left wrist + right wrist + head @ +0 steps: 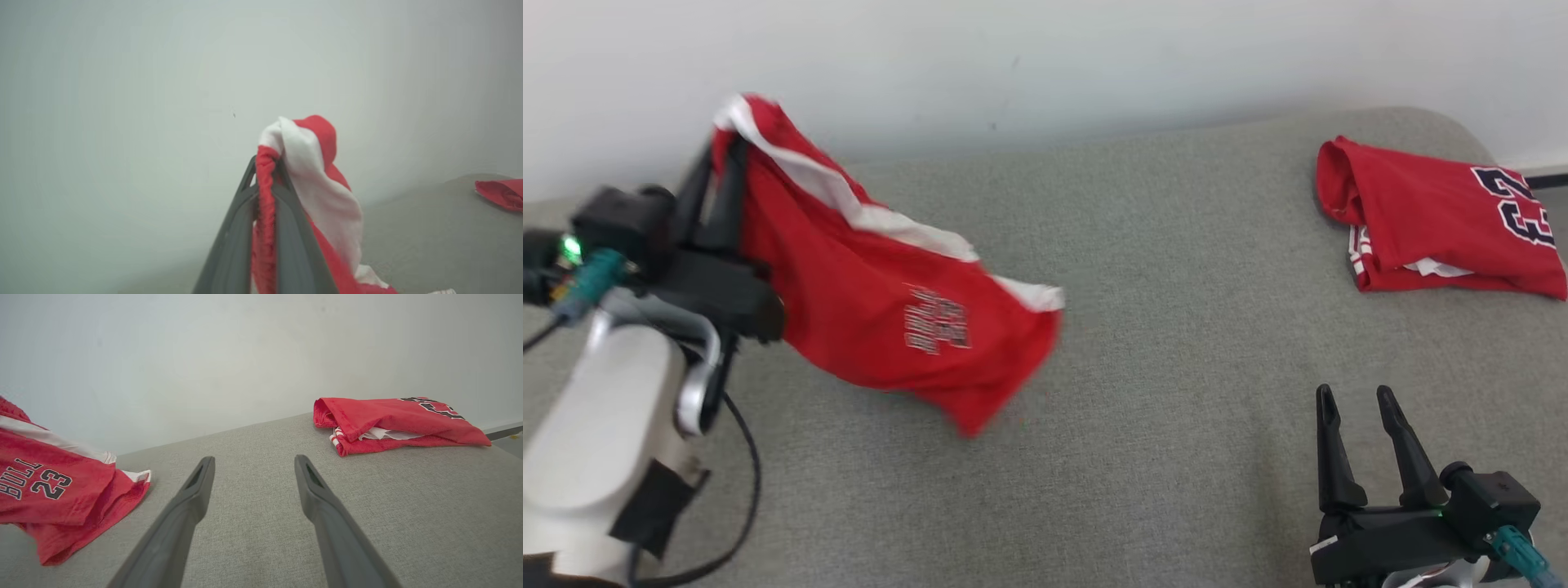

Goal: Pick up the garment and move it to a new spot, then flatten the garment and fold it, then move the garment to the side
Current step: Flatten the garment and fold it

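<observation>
The garment (882, 310) is a pair of red shorts with a white stripe and a number print, hanging lifted at the left above the grey surface. My left gripper (727, 159) is shut on its upper edge; in the left wrist view the fingers (286, 212) pinch a red hem, with white and red cloth (310, 159) draped over the tips. The garment's lower end (65, 498) trails down to the surface. My right gripper (1356, 404) stands open at the lower right, with nothing between its fingers (196, 486).
A folded red jersey (1437, 216) with a dark number lies at the far right of the grey padded surface (1160, 327), also seen folded (392, 420) beyond my right gripper. A pale wall runs along the back. A cable hangs from my left arm (743, 482).
</observation>
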Controlling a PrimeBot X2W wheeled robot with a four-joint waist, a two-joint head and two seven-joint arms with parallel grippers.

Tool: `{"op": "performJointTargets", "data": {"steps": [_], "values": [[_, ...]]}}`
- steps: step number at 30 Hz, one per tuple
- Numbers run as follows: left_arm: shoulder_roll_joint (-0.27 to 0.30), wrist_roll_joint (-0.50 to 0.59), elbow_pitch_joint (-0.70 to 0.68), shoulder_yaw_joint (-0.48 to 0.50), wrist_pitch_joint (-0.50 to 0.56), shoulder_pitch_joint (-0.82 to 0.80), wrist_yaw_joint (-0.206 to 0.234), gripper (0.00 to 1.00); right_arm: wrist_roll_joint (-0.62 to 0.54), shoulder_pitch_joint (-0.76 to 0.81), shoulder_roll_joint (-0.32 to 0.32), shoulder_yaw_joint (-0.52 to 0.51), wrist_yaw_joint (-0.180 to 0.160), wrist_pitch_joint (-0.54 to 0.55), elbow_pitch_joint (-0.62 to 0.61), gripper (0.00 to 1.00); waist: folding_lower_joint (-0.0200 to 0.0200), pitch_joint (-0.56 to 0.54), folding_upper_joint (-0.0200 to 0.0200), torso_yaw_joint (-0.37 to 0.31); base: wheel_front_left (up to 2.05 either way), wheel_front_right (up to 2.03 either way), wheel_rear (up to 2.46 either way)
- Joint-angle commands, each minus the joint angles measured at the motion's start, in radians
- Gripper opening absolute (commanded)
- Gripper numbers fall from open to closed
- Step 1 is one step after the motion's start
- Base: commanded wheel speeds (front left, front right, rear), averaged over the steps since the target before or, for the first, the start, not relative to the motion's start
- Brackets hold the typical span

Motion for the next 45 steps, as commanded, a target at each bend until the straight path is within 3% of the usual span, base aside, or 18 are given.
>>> {"op": "performJointTargets", "data": {"steps": [1,6,10,15,23,29,30,31,40,45], "values": [[0.021,0.016,-0.036,0.010,0.000,-0.015,0.014,0.00,0.005,0.015,0.002,0.000,-0.003,-0.004,0.003,1.00,0.0000,-0.021,-0.0001,0.017,0.00,0.00,0.00],[0.059,0.015,-0.200,0.023,0.053,0.000,0.056,0.00,0.016,0.016,0.007,0.004,-0.003,-0.004,0.005,1.00,0.0000,-0.025,-0.0001,0.009,0.00,0.00,0.00],[0.040,0.001,-0.274,-0.003,0.092,0.072,0.073,0.00,0.015,0.023,0.011,0.006,-0.003,-0.004,0.001,1.00,0.0000,-0.017,-0.0001,-0.004,0.00,0.00,0.00],[-0.035,-0.016,-0.286,-0.062,0.089,0.188,0.089,0.00,0.018,0.008,0.011,0.001,-0.003,-0.004,0.002,1.00,0.0000,0.004,-0.0001,-0.022,0.00,0.00,0.00],[-0.223,0.020,-0.153,-0.282,0.061,0.289,0.006,0.00,0.008,-0.005,0.009,-0.001,-0.003,-0.004,0.004,1.00,0.0000,0.026,-0.0001,-0.034,0.00,0.00,0.00],[-0.304,0.036,-0.016,-0.371,0.026,0.272,-0.028,0.00,0.007,-0.025,0.004,0.014,-0.003,-0.004,0.012,1.00,0.0000,0.036,-0.0001,-0.049,0.00,0.00,0.00],[-0.312,0.039,0.007,-0.383,0.021,0.267,-0.031,0.54,0.007,-0.027,0.003,0.015,-0.003,-0.004,0.014,1.00,0.0000,0.036,-0.0001,-0.052,0.00,0.00,0.00],[-0.318,0.037,0.020,-0.389,0.013,0.260,-0.032,1.00,0.006,-0.026,0.002,0.016,-0.003,-0.004,0.015,1.00,0.0000,0.036,-0.0001,-0.054,0.00,0.00,0.00],[-0.329,0.029,0.015,-0.368,-0.011,0.235,-0.018,1.00,0.003,0.001,0.002,-0.006,-0.003,-0.004,0.020,1.00,0.0000,0.000,-0.0001,-0.035,0.00,0.00,0.00],[-0.256,0.062,-0.129,-0.218,-0.011,0.296,0.037,1.00,0.001,0.017,0.002,-0.008,-0.003,-0.004,0.017,1.00,0.0000,-0.034,-0.0001,-0.002,0.00,0.00,0.00]]}}
